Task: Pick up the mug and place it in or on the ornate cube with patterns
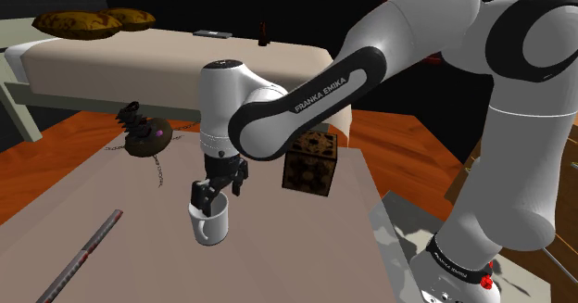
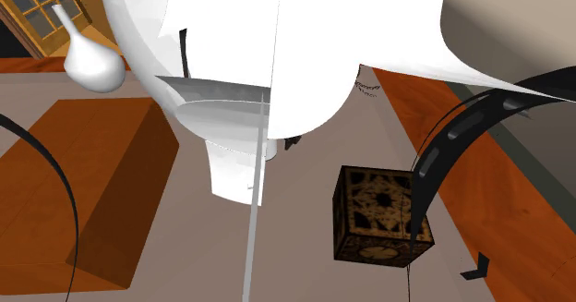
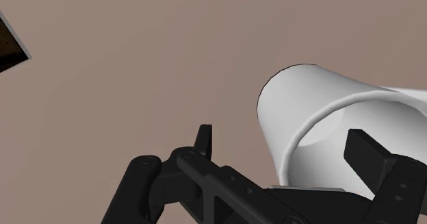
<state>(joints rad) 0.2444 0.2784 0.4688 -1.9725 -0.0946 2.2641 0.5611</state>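
A white mug [image 1: 211, 225] stands upright on the grey-brown table [image 1: 111, 190], toward the shoulder view's left of centre. My black gripper [image 1: 209, 199] reaches down onto its rim and is open. In the wrist view the mug [image 3: 301, 113] has one finger [image 3: 369, 155] inside it and the other finger [image 3: 203, 138] outside, so part of its wall lies between them with a gap on the outer side. The dark ornate cube with golden patterns [image 1: 310, 162] sits a little farther back, to the shoulder view's right of the mug, under my forearm. The cube [image 2: 378, 219] also shows on the table in the second exterior view.
A dark spiky ball with a chain [image 1: 144, 136] lies behind the mug. A thin rod [image 1: 83, 255] rests near the table's front left. A bed [image 1: 167, 56] stands beyond. A white vase [image 2: 92, 65] and a brown box [image 2: 83, 189] show in the second exterior view.
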